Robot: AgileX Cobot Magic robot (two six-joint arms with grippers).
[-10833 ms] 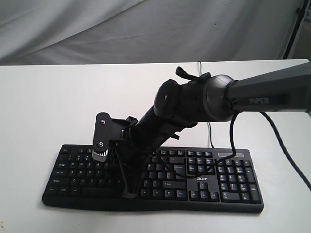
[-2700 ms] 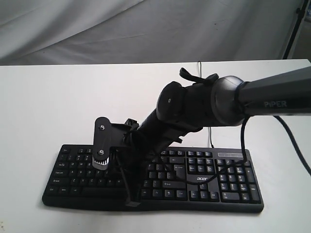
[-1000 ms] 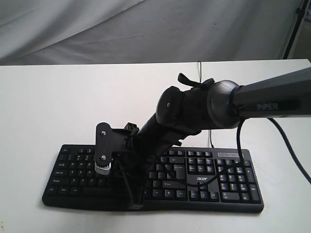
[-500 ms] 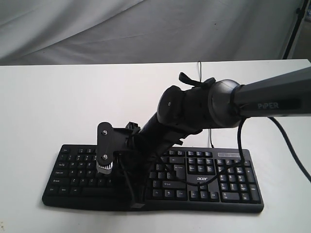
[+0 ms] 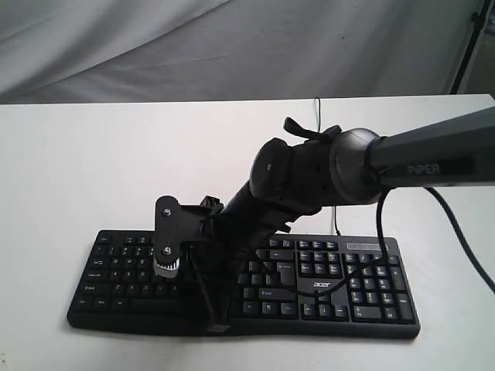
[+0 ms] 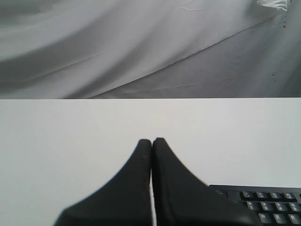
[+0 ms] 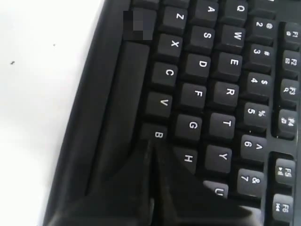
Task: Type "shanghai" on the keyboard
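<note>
The black keyboard (image 5: 363, 286) lies near the white table's front edge. Its corner also shows in the left wrist view (image 6: 263, 206). My right arm reaches across it from the right. My right gripper (image 5: 216, 321) points down at the letter keys, left of the keyboard's middle. In the right wrist view this gripper (image 7: 153, 142) is shut with nothing in it. Its tips are at the edge of the B key (image 7: 156, 133), beside the H key (image 7: 188, 158). I cannot tell whether they press a key. My left gripper (image 6: 151, 140) is shut and empty over bare table beside the keyboard.
The keyboard's thin black cable (image 5: 336, 218) runs back over the white table (image 5: 93, 170). The right arm's own cable (image 5: 456, 239) hangs over the number pad side. A grey cloth backdrop (image 5: 232, 46) closes the far side. A black stand leg (image 5: 466, 48) is at the back right.
Since 2.7 s ago my right gripper has dropped lower toward the keys and shifted slightly right. Over the last half second it has hardly moved.
</note>
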